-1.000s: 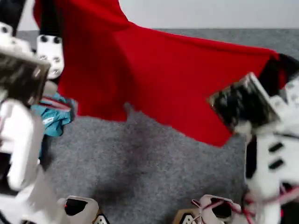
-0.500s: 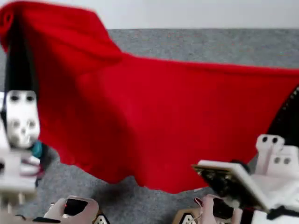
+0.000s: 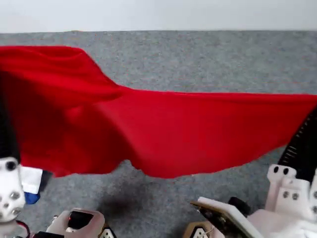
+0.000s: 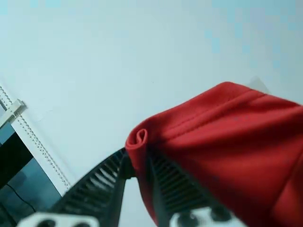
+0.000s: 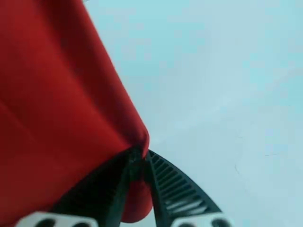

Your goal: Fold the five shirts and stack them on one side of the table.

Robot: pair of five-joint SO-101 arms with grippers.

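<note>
A red shirt (image 3: 173, 134) hangs in the air above a grey table (image 3: 208, 54), stretched wide between two robot arms

Far left in the high view, the white left arm (image 3: 7, 193) rises at the table's edge, beside the shirt's left end. A white and blue cloth (image 3: 30, 182) lies on the table just next to it, partly hidden under the hanging shirt; whether it is another shirt cannot be told. In the left wrist view, the left claw (image 4: 137, 156) is closed on a stitched edge of the shirt, a small roll of fabric poking out above its black ribbed fingers (image 4: 94, 182).

Across the middle, the shirt's top edge runs nearly straight and taut, while its lower edge sags in loose curves close to the table.

Far right, the right arm (image 3: 292, 198) stands by the shirt's other end. In the right wrist view, the right claw (image 5: 136, 158) is clamped shut on a pinched corner of the shirt.

This looks like the spreading-out step, before any fold is made. The next move probably calls for both claws to lower together, holding the shirt taut, so it lands flat on the bare table rather than bunching at the sagging lower edge
</note>
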